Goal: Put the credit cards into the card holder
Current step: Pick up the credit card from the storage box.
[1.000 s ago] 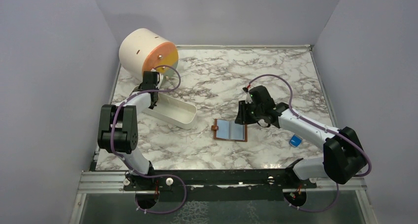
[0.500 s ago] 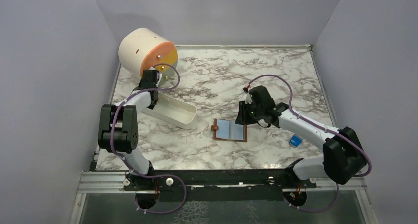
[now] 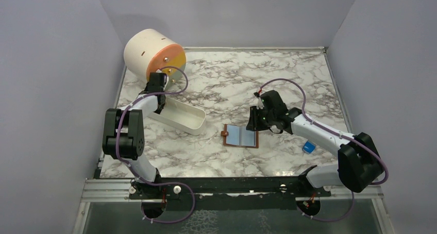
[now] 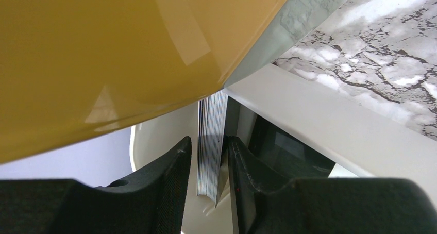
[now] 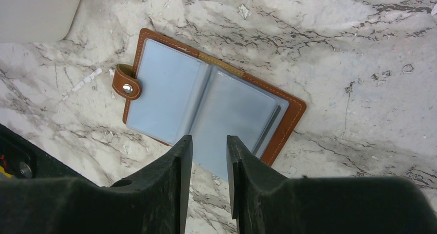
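Although the card holder (image 5: 170,89) lies open under the right pincer (image 5: 208,139) — spread, empty — the credit cards (image 4: 212,118) stand between the jaws of the left pincer (image 4: 209,144), grip unclear, none visibly pocketed.

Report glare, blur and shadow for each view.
Top external: soft, even light, sharp throughout, with only faint shadows. Left wrist: the yellow glossy surface is blurred and carries a pale glare patch; the card stack is sharper. Right wrist: the card holder is sharp, with no glare.

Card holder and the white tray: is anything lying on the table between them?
Nothing. Between the card holder and the white tray only bare marble table shows, in the top view and the right wrist view alike.
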You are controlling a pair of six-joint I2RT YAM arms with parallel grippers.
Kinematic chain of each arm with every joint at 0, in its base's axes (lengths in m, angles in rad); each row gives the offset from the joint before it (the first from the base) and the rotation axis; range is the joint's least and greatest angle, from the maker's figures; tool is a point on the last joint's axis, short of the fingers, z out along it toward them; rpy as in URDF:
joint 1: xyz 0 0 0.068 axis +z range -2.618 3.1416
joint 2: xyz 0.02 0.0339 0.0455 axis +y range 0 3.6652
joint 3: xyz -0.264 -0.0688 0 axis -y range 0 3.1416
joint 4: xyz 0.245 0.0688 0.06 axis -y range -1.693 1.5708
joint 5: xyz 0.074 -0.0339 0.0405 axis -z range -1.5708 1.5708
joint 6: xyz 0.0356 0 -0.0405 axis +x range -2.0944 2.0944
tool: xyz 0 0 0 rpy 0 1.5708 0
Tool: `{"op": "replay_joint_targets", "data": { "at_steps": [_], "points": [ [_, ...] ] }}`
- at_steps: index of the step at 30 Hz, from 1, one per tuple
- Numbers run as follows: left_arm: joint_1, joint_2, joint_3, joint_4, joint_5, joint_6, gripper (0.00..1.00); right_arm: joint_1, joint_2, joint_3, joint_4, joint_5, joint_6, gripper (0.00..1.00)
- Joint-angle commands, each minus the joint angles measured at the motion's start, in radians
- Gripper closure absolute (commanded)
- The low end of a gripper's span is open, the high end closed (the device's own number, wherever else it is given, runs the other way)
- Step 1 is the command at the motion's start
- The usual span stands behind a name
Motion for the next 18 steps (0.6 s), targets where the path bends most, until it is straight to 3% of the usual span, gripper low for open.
{"op": "replay_joint_targets", "data": {
  "at_steps": [1, 18],
  "points": [
    [0.005, 0.013, 0.032, 0.012, -0.052, 0.002, 0.65, 0.005, -0.021, -0.017, 0.022, 0.007, -0.005, 0.69],
    [0.005, 0.002, 0.041, 0.007, -0.064, 0.014, 0.64, 0.005, -0.019, -0.029, 0.022, 0.004, -0.008, 0.70]
  ]
}}
